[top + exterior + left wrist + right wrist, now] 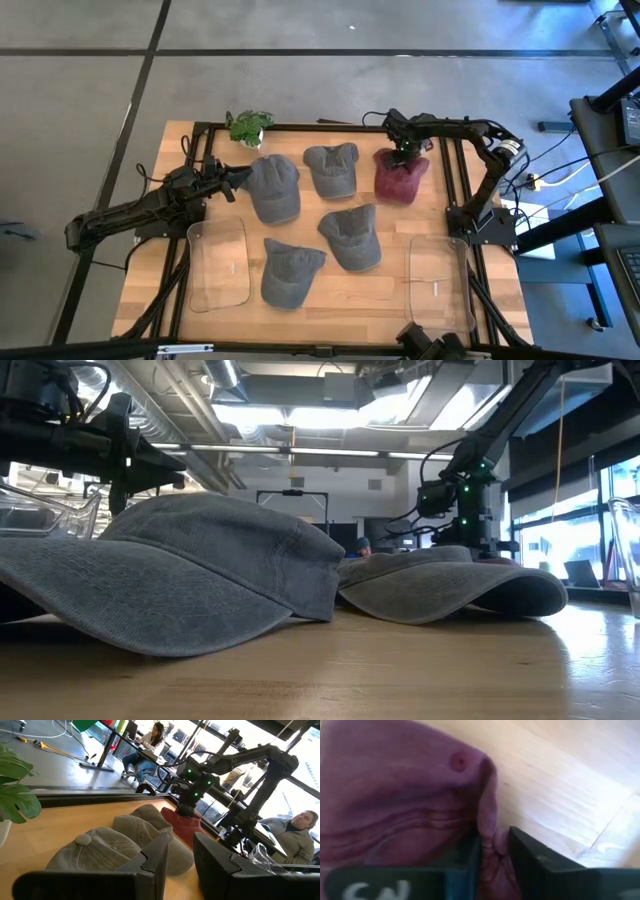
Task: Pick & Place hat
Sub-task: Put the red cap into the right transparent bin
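A maroon hat (pixel 400 180) lies on the table's far right part, with its top button (pixel 459 760) in the right wrist view. My right gripper (pixel 406 152) is down on the hat's far side, shut on its cloth. Several grey hats lie on the table; the leftmost grey hat (pixel 272 188) sits just right of my left gripper (pixel 238 180). That gripper (pixel 180 855) is open and hovers beside this hat's crown (pixel 95 851), above it in the low view (pixel 150 460). My right gripper pinches a raised fold of the maroon hat's crown cloth (pixel 492 842) between its two fingers, close to the top button. The fingers come from above, pointing down. The hat still lies on the table (pixel 395 192).
Two clear plastic bins stand near the front, one on the left (pixel 218 262) and one on the right (pixel 438 275). A small green plant (pixel 248 125) stands at the far edge. Other grey hats (pixel 332 168) (pixel 352 236) (pixel 288 272) fill the middle. People sit beyond the table (pixel 150 740).
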Robot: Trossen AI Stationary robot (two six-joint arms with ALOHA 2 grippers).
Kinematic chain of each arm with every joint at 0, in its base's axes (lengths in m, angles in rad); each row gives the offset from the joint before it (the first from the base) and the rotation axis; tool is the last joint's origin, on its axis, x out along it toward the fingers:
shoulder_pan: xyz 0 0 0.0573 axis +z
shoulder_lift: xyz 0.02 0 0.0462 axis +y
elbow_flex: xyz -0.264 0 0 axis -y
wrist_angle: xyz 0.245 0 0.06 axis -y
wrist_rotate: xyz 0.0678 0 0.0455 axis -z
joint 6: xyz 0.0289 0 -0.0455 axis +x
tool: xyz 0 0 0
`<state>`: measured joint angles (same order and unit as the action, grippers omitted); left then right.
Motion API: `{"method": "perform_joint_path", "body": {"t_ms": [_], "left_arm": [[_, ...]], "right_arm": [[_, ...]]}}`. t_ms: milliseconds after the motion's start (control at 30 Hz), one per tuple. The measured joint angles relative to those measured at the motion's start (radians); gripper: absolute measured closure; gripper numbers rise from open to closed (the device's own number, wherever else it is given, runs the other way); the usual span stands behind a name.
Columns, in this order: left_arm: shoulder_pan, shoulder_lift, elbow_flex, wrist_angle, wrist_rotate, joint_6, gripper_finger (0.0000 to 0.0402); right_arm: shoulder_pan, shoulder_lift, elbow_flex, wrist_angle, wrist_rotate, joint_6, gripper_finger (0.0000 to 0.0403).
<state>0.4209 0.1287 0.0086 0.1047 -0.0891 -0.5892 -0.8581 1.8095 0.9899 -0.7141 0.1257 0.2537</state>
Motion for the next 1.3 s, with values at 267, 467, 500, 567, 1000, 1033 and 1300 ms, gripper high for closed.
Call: {"method": "perform_joint_path", "body": {"t_ms": [267,467,500,567,1000,1033,1300], "left_arm": [[0.0,0.0,0.0,0.0,0.0,0.0,0.0315],[0.0,0.0,0.0,-0.001,0.0,0.0,0.0315],[0.0,0.0,0.0,-0.001,0.0,0.0,0.0315],[0.0,0.0,0.0,-0.001,0.0,0.0,0.0315],[0.0,0.0,0.0,-0.004,-0.054,0.0,0.0315],[0.0,0.0,0.0,-0.004,-0.063,0.001,0.0315],[0.0,0.0,0.0,-0.003,-0.074,0.0,0.0315]], "right_arm": [[0.0,-0.007,-0.004,0.012,0.004,-0.054,0.0362],[0.046,-0.119,-0.014,0.003,0.017,-0.05,0.0362],[0.055,-0.149,-0.01,0.009,0.018,-0.049,0.0362],[0.075,-0.207,-0.009,0.008,0.03,-0.045,0.0362],[0.251,-0.589,0.153,-0.142,0.091,0.033,0.0362],[0.277,-0.601,0.196,-0.174,0.118,0.033,0.0362],[0.529,-0.613,0.555,-0.491,0.277,0.177,0.0362]]}}
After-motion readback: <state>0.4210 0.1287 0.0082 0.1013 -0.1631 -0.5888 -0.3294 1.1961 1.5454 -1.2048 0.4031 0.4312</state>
